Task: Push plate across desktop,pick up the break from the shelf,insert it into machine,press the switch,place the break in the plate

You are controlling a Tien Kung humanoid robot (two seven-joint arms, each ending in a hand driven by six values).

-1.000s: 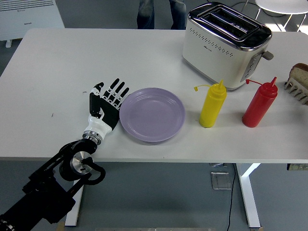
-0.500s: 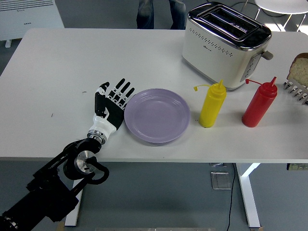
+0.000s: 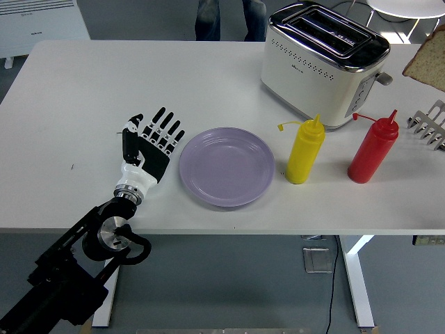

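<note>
The left robot hand (image 3: 149,142), black with white joints, is held just above the white desk (image 3: 104,83), fingers extended and spread, grasping nothing. It sits just left of the round lilac plate (image 3: 227,166), with a narrow gap between them. The plate rests near the desk's front edge. To its right stand a yellow squeeze bottle (image 3: 306,150) and a red squeeze bottle (image 3: 374,148), both upright. Behind them sits the cream and chrome two-slot toaster (image 3: 322,62), both slots empty. A slice of brown bread (image 3: 427,61) appears at the right edge, raised above a metal wire rack (image 3: 429,124); what holds it lies outside the frame. A person's legs (image 3: 224,18) stand at the far side.
</note>
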